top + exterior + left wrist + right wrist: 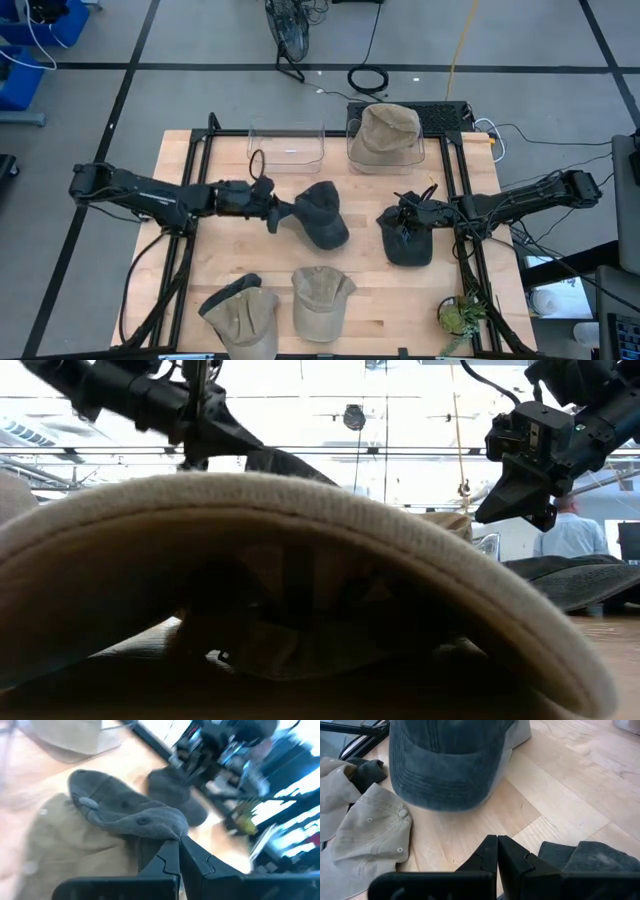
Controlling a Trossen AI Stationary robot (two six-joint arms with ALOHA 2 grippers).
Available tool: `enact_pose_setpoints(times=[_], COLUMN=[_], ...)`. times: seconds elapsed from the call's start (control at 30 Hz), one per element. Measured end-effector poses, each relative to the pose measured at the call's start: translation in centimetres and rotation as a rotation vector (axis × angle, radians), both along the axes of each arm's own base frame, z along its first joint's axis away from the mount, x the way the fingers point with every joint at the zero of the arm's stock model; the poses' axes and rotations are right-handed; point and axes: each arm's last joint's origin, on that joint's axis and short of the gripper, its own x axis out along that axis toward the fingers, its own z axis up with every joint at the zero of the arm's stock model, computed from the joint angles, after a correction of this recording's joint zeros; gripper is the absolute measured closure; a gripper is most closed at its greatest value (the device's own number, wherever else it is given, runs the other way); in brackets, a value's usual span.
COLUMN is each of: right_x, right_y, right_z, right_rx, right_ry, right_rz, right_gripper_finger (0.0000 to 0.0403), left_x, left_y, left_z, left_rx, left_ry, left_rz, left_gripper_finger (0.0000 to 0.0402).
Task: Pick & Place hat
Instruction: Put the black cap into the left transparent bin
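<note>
High view: left claw (277, 212) pressed together on the edge of a dark cap (322, 213) at the middle of the tabletop (220, 262), likely pinching the rim so the cap can be lifted clear. Beyond that cap, two clear bins: an empty one (287, 146) and one holding a tan hat (388, 130), probably the drop places. Right claw (408, 214) shut, holding nothing, poised over a second dark cap (408, 243) just beside the first. Nearer than the gripped cap, two tan caps (322, 298) waiting at the tabletop's edge.

Low view: filled by the brim of a tan cap (300, 560); left claw (200, 440) and right claw (520, 500) both raised above it.

Left wrist view: fingertips (172, 862) closed on grey cap fabric (130, 817), crown drooping away from the pinch.

Right wrist view: fingers (497, 855) shut on nothing, above bare wood between the dark cap brim (445, 765) and a tan cap (370, 825).
</note>
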Motion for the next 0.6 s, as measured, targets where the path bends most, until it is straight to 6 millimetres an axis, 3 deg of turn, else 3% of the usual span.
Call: enact_pose_setpoints(times=[0.17,0.4,0.6], right_x=[0.0,0.0,0.0], right_y=[0.0,-0.1,-0.1], right_z=[0.0,0.1,0.1], right_rx=[-0.005,-0.012,-0.012], right_ry=[-0.003,-0.009,-0.01], right_rz=[-0.008,-0.023,-0.023], right_gripper_finger=[0.0403,0.0403,0.0403], left_x=[0.7,0.5,-0.6], left_y=[1.7,4.6,7.4], left_z=[4.5,11.5,15.2], left_rx=[0.102,0.285,0.385], left_ry=[0.14,0.13,0.164], left_rz=[-0.024,-0.008,0.036], left_gripper_finger=[0.0399,0.0399,0.0399])
